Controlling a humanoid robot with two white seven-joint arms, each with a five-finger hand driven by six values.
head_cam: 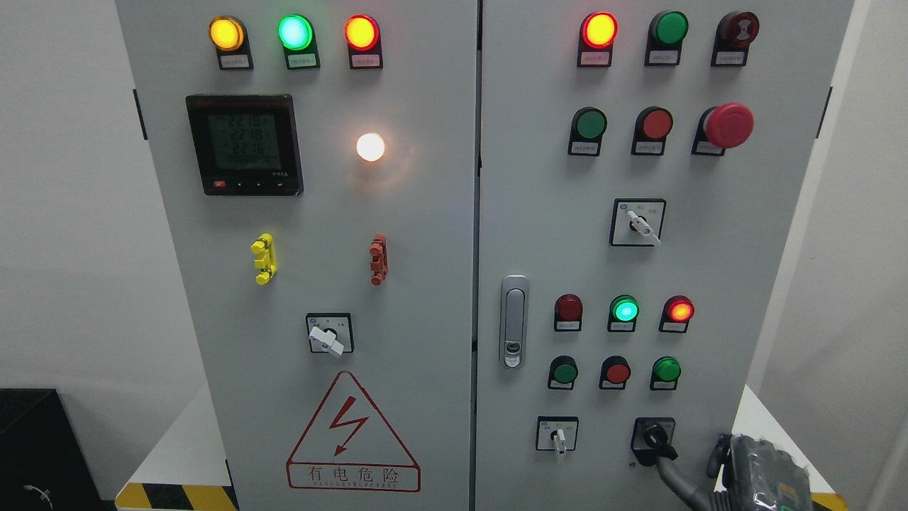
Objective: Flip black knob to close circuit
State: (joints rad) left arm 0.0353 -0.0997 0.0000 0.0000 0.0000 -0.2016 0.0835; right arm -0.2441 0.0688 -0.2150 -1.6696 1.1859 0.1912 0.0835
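Note:
The black knob (653, 434) sits on a black square plate at the lower right of the grey cabinet's right door (738, 284). Its lever points down and to the right. My right hand (709, 474) enters at the bottom right corner. A slim grey part of the hand reaches up-left and meets the knob's lower edge. The hand's grey-green back lies further right, partly cut off by the frame. My left arm does not show.
A white-levered selector switch (558, 434) stands just left of the black knob. Green and red push buttons (615, 372) and indicator lamps (624, 310) sit above. The door latch (513, 321) is at centre. A red emergency stop (728, 125) projects at the upper right.

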